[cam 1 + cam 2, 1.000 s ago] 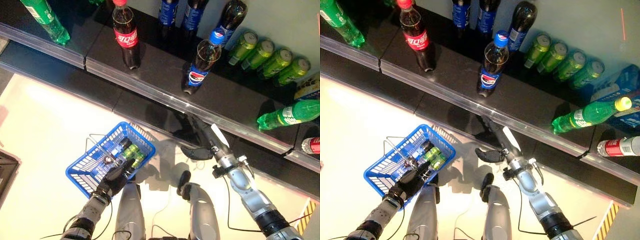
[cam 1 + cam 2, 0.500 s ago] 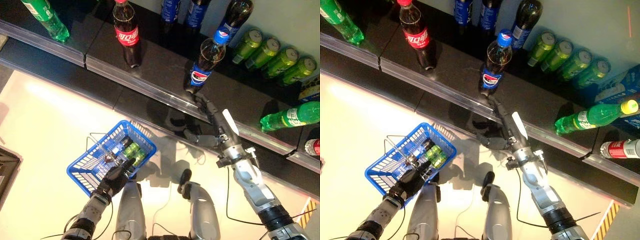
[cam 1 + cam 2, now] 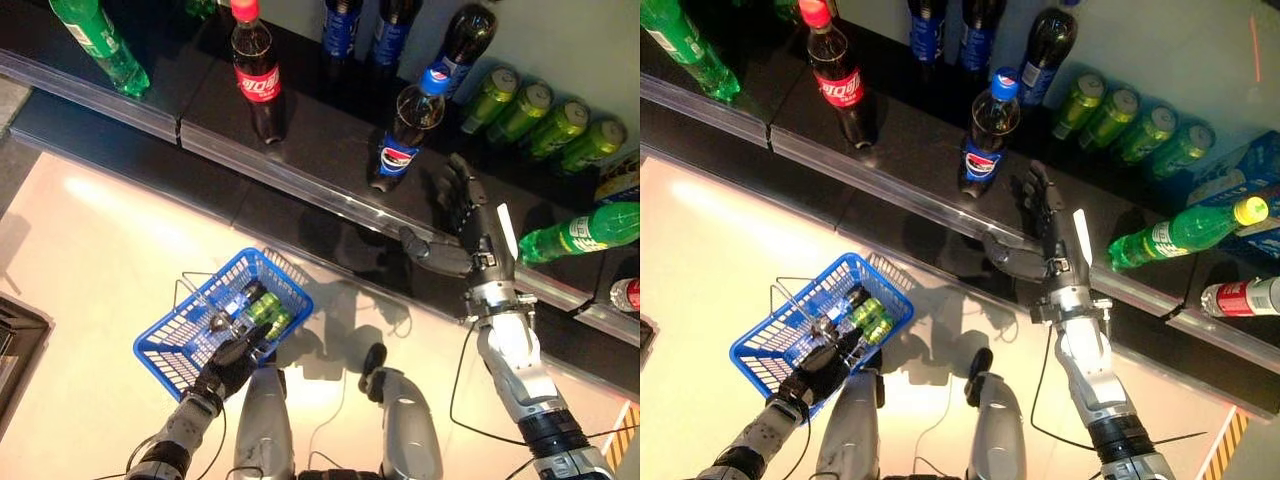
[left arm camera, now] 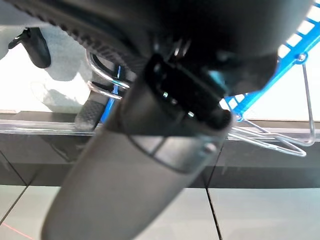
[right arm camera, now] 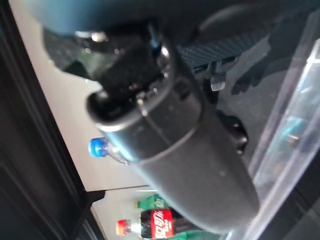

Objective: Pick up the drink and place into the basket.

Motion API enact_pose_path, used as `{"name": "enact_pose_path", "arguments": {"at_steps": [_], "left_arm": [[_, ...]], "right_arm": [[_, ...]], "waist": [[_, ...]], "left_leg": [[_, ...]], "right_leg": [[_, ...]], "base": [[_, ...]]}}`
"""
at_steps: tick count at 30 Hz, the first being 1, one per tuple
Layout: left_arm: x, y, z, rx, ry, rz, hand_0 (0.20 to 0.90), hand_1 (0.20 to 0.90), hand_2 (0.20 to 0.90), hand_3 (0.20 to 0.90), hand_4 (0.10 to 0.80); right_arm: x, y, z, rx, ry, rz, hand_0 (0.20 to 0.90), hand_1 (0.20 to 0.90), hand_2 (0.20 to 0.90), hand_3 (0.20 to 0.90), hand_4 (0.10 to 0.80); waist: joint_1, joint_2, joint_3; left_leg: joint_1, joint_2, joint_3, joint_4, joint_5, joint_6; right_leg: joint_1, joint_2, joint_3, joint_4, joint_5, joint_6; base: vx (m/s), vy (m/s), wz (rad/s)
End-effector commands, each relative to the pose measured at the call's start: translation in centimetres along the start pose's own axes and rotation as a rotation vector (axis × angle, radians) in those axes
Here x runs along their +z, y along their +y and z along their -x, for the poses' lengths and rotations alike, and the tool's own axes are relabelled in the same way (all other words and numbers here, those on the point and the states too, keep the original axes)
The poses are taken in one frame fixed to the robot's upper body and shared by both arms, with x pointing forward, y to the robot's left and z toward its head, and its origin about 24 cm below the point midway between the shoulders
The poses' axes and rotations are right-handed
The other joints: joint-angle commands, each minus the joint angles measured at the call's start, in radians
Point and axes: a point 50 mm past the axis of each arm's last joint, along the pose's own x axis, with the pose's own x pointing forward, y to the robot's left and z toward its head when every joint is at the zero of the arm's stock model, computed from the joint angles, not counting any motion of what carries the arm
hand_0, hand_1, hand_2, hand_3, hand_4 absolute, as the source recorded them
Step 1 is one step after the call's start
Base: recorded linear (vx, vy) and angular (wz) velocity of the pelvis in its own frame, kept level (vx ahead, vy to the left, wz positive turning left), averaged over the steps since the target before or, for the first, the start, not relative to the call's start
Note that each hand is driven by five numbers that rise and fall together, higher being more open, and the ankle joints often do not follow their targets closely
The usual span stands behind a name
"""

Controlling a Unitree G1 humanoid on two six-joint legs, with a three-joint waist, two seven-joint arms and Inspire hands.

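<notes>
A dark cola bottle with a blue cap and blue label (image 3: 408,122) stands on the black shelf (image 3: 320,150), near its clear front rail. My right hand (image 3: 468,225) is open, fingers straight, raised over the shelf just right of that bottle and apart from it. My left hand (image 3: 232,362) is shut on the wire handles of the blue basket (image 3: 180,340), which hangs low at the left. Green cans and a dark drink (image 3: 262,305) lie in the basket.
On the shelf stand a red-label cola bottle (image 3: 255,75), a green bottle (image 3: 100,40), dark bottles at the back (image 3: 465,35) and green cans (image 3: 540,118). A green bottle (image 3: 580,232) and a red-label bottle stand at the right.
My right hand has risen from below the shelf rail to above the shelf, beside the blue-cap bottle, with fingers spread. The basket and left hand hold as before.
</notes>
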Motion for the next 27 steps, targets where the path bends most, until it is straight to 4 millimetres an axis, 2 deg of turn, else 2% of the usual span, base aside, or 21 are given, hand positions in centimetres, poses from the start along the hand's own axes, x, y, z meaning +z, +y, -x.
{"name": "enact_pose_path", "arguments": {"at_steps": [1,12,27], "left_arm": [[-2.9,-1.8,0.5,-0.212,0.056,0.021,0.3,0.3,0.3,0.2,0.1],[-2.8,-1.5,0.7,-0.2,0.102,-0.013,0.3,0.3,0.3,0.2,0.1],[-3.9,-0.8,1.2,-0.179,0.198,-0.033,0.3,0.3,0.3,0.2,0.1]], "right_arm": [[4.8,-2.2,-2.4,-0.108,-0.257,-0.025,0.9,0.9,0.9,0.9,0.8],[4.9,-2.9,-5.0,-0.142,-0.206,-0.045,0.9,0.9,0.9,0.9,0.8],[5.5,-4.3,-8.2,-0.183,-0.13,0.039,0.9,0.9,0.9,0.9,0.8]], "waist": [[0.011,0.03,-0.072],[0.042,0.026,-0.072],[0.082,0.049,-0.08]], "left_leg": [[-0.024,0.001,-0.003,-0.004,0.071,0.056],[-0.01,0.003,-0.016,0.005,0.078,0.05],[0.016,-0.008,-0.031,0.012,0.091,0.041]], "right_leg": [[0.054,0.005,0.019,-0.018,0.028,-0.005],[0.106,0.004,-0.002,-0.045,0.038,-0.006],[0.184,-0.007,-0.024,-0.072,0.044,-0.011]], "base": [[0.06,-0.014,0.0],[0.036,-0.024,0.01],[0.058,0.007,0.04]]}}
